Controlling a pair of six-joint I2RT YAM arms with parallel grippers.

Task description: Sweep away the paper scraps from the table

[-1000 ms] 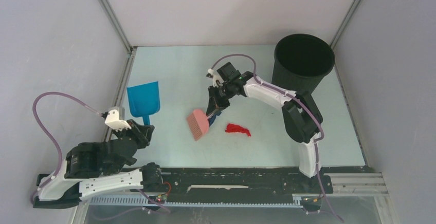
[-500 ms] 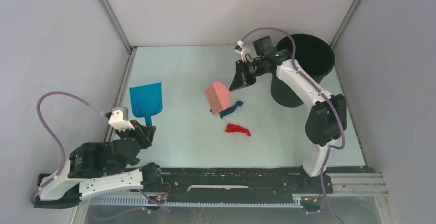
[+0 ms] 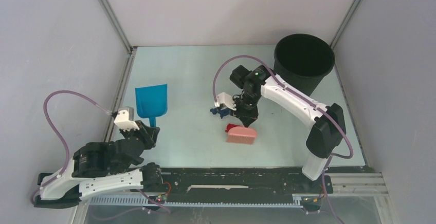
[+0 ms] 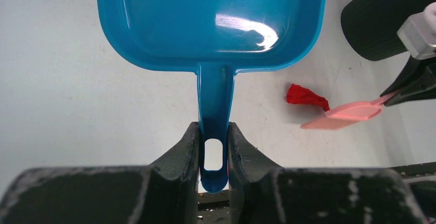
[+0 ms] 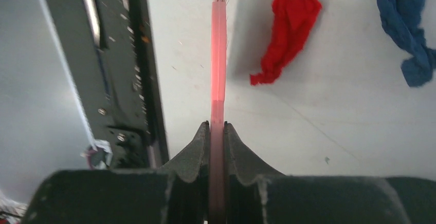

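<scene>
My left gripper (image 3: pixel 145 129) is shut on the handle of the blue dustpan (image 3: pixel 152 100), which is held up above the pale green table (image 3: pixel 190 75) at the left; its jaws clamp the handle (image 4: pixel 215 147). My right gripper (image 3: pixel 246 117) is shut on the pink hand brush (image 3: pixel 242 135), its head near the table just in front of a red paper scrap (image 3: pixel 230 127). The brush (image 5: pixel 218 59) is edge-on in the right wrist view, with the red scrap (image 5: pixel 285 29) beside it. A dark blue scrap (image 3: pixel 218 112) lies left of the gripper and shows at the right wrist view's corner (image 5: pixel 406 23).
A black bin (image 3: pixel 303 62) stands at the back right of the table. Grey walls close the left, back and right sides. A black rail (image 3: pixel 231 175) runs along the near edge.
My right arm swung the brush to the right and toward the near side, now just in front of the red scrap. The left gripper shifted the dustpan slightly right.
</scene>
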